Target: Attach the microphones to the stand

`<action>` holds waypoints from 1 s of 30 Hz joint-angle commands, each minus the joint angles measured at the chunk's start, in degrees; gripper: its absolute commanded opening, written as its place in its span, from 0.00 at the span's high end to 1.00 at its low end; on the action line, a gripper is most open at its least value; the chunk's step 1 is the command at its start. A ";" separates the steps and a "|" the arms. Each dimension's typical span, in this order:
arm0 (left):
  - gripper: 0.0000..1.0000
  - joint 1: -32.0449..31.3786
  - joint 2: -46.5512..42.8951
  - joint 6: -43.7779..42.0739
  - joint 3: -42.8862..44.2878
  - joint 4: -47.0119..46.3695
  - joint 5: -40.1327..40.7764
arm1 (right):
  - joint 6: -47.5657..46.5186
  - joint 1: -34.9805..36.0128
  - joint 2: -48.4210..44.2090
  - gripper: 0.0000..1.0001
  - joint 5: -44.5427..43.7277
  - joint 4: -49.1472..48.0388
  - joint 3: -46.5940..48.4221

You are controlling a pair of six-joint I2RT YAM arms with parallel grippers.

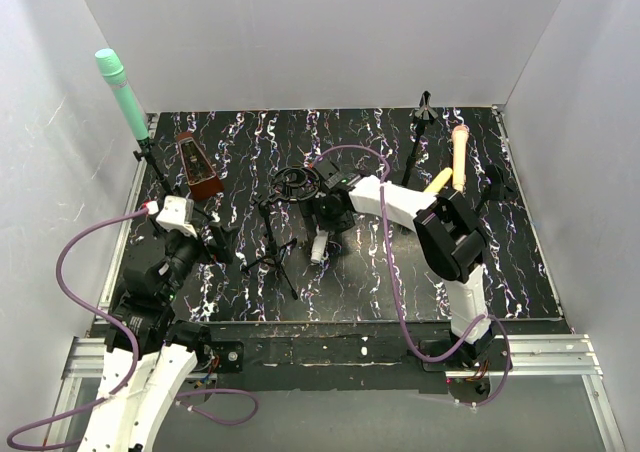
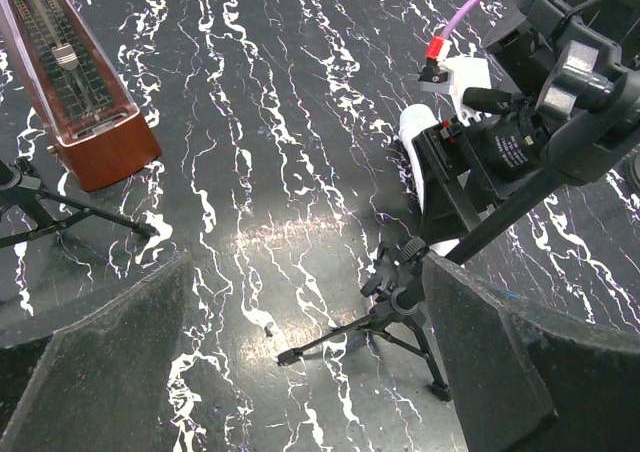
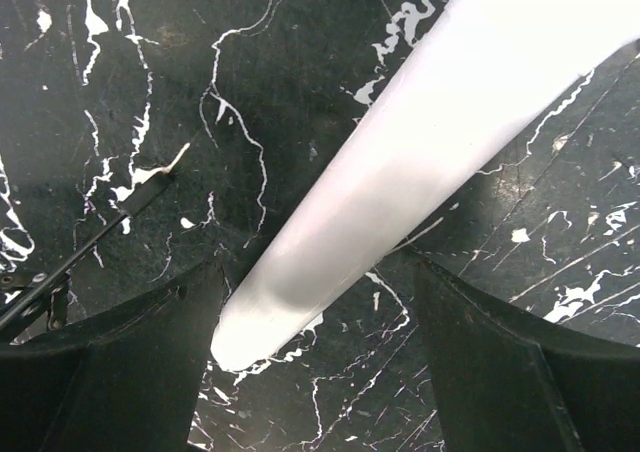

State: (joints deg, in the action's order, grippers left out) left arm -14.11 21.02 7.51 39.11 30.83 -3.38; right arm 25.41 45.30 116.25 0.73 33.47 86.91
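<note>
The white microphone [image 1: 319, 248] lies on the black marbled table [image 1: 370, 282] near its middle. My right gripper [image 1: 328, 220] is low over it, open, and the white microphone's shaft [image 3: 400, 162] runs between its fingers [image 3: 490, 372]. My left gripper [image 1: 215, 238] is open and empty, and the small black tripod stand [image 2: 400, 302] is by its right finger [image 2: 500, 372]. The mint green microphone [image 1: 122, 92] sits upright in a stand at the far left. The peach-pink microphone [image 1: 459, 157] and the yellow microphone [image 1: 437, 181] are at the back right.
A brown metronome [image 1: 198, 167] stands at the back left and also shows in the left wrist view [image 2: 75, 77]. An empty black stand [image 1: 421, 122] is at the back, another [image 1: 495, 184] at the right. White walls enclose the table. Purple cables trail from both arms.
</note>
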 commanded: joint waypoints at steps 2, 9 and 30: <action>0.02 -0.13 -0.97 -0.48 -0.09 -0.68 0.30 | -0.27 -0.47 0.12 0.21 -4.68 -1.74 -2.53; 0.02 -0.13 -1.68 -0.56 -0.09 -0.68 0.30 | -3.61 -0.56 -1.28 0.38 -6.09 -3.06 -4.91; 0.02 -0.04 -5.63 -0.39 0.17 -0.77 -0.58 | -16.44 -7.85 -19.99 0.97 2.33 -5.26 -14.31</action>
State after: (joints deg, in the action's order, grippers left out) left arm -14.11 16.62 7.51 39.09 30.83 -3.44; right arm 13.08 39.53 105.12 -1.87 29.89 73.17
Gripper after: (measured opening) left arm 0.981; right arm 0.405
